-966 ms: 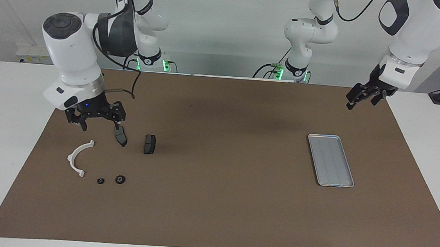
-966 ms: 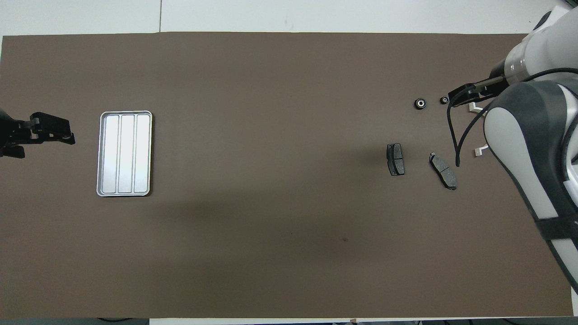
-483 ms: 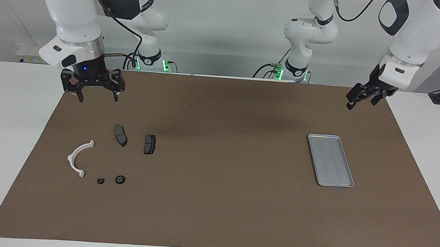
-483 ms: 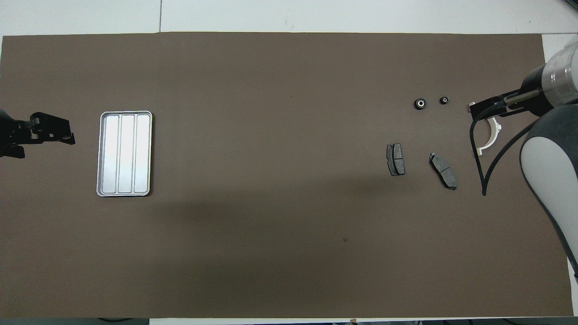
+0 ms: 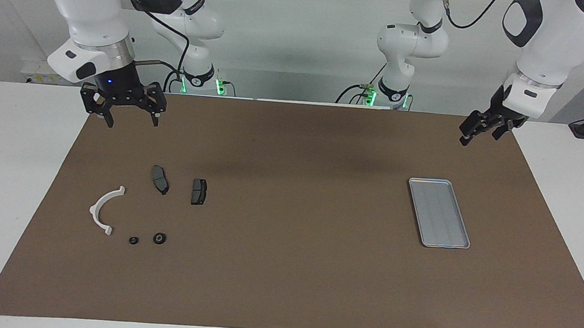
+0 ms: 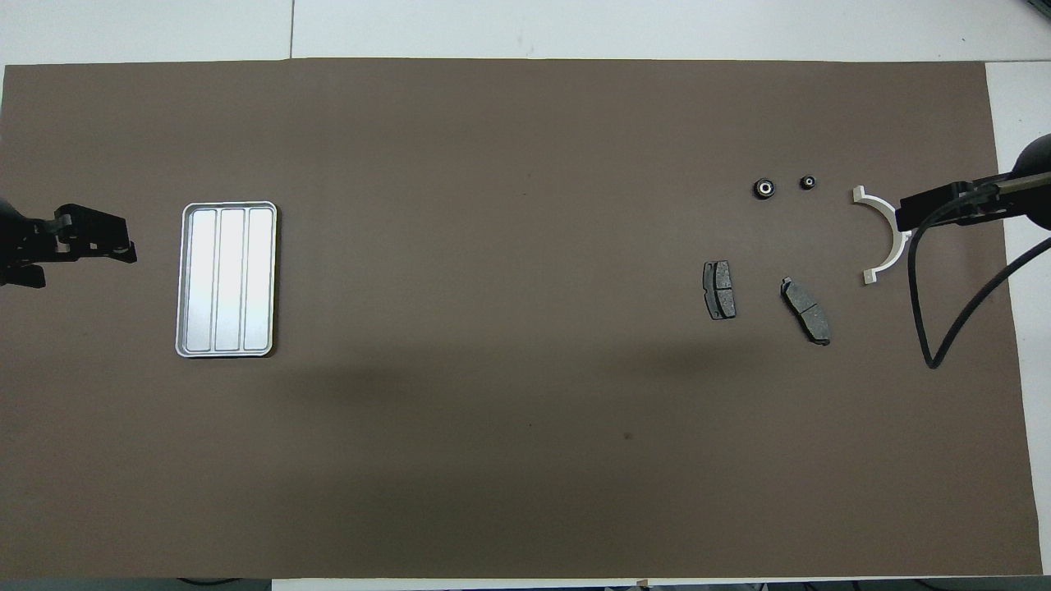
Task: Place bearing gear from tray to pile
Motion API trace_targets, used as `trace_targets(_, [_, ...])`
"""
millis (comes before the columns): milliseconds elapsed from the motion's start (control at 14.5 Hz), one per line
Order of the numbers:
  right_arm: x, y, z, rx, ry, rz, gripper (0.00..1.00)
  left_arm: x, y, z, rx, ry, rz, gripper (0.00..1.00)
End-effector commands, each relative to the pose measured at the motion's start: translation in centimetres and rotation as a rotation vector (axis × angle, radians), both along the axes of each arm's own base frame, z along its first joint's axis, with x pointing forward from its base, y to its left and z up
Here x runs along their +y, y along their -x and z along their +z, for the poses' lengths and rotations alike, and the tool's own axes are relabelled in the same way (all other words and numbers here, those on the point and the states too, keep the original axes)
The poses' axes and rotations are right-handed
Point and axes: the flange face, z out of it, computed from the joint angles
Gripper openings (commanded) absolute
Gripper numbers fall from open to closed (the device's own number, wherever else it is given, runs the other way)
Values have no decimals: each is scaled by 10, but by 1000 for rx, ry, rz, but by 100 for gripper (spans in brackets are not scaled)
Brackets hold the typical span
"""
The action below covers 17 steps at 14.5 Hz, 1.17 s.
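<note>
The bearing gear, a small black ring with a pale centre [image 5: 159, 238], lies on the brown mat [image 5: 294, 268], not in the tray. Just beside it lies a smaller black ring [image 5: 133, 240]. Both are farther from the robots than the other loose parts at the right arm's end of the table.

The right gripper [image 5: 131, 118] hangs in the air over the mat's edge at the right arm's end, with its two fingers spread wide and nothing between them. Nearer the robots and toward the mat's middle lie two dark grey brake-pad-shaped plates [image 5: 160, 179] [image 5: 198, 191], near each other but apart. Beside them, toward the table end, lies the white half-ring plastic bracket [image 5: 103, 210].

The left gripper [image 5: 470, 134] waits in the air over the mat's edge at the left arm's end, also wide and empty. The flat silver-grey ribbed metal tray [image 5: 440, 212] lies well apart from the pile, and nothing is in it.
</note>
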Motion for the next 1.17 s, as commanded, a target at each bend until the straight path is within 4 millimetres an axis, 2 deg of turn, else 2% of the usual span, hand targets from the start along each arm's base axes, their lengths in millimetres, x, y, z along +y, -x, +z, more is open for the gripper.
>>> trace_targets(0, [-1, 20, -4, 3, -33, 11, 100, 1, 8, 1, 7, 17, -3, 100])
trace_targets(276, [-6, 25, 12, -9, -38, -4, 100, 1, 8, 1, 7, 17, -3, 100])
trace_targets(483, [-7, 28, 32, -6, -37, -6, 100, 1, 8, 1, 7, 17, -3, 100])
trace_targets(1103, [-10, 34, 28, 14, -28, -46, 100, 1, 8, 1, 7, 17, -3, 100])
